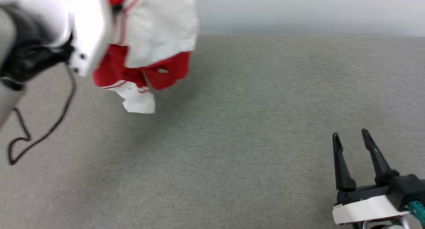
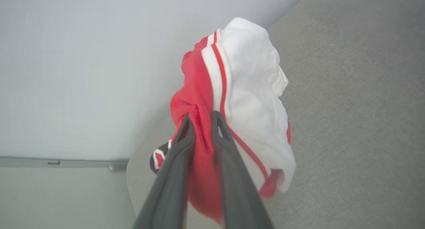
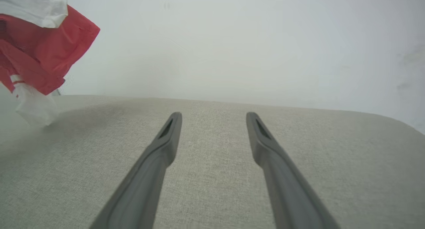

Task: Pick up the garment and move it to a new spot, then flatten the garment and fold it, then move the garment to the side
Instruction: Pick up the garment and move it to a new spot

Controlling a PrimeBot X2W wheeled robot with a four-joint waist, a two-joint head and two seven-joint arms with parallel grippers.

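Hanging bunched at upper left of the head view, above the grey counter [image 1: 249, 139]: garment [image 1: 156, 33], pinched at a red fold by left claw [image 2: 202, 117]. Lower right: right claw [image 1: 350, 132], spread apart, empty.

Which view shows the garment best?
Left wrist view: the garment hangs sharp, centred, red fabric pinched in the jaws of the left gripper. Head view has it blurred, partly behind the white arm. Right wrist view has a corner at its left edge.

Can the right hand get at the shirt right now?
Probably yes: the right hand is open, and nothing stands between it and the shirt hanging from the left hand.
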